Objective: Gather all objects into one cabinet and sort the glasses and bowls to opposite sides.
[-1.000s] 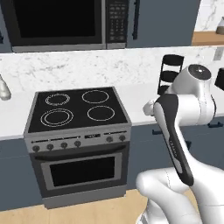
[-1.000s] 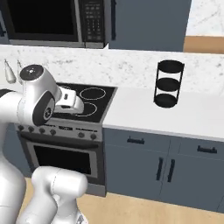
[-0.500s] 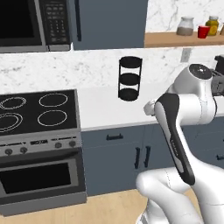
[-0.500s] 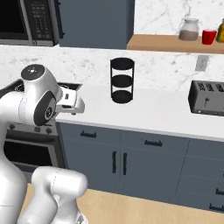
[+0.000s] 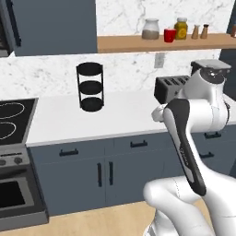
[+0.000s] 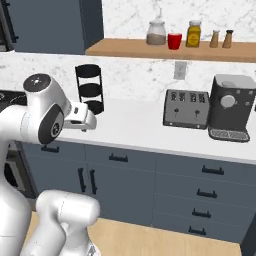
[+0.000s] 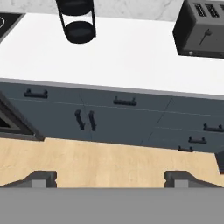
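We see a smooth matt white counter (image 6: 135, 125), a veined marble-look backsplash (image 6: 130, 75), a warm wooden shelf (image 6: 150, 47), a glossy red mug (image 6: 174, 40), and a wood-plank floor (image 7: 109, 162).

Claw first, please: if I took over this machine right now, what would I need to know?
Claw: open, holding nothing, aimed down at the counter front.
Red mug: on the wooden shelf, beside a jar.
Wall cabinet: door looks shut.
Done: nothing gathered that I can see.
Left: open the cabinet, bring the mug in, sort.
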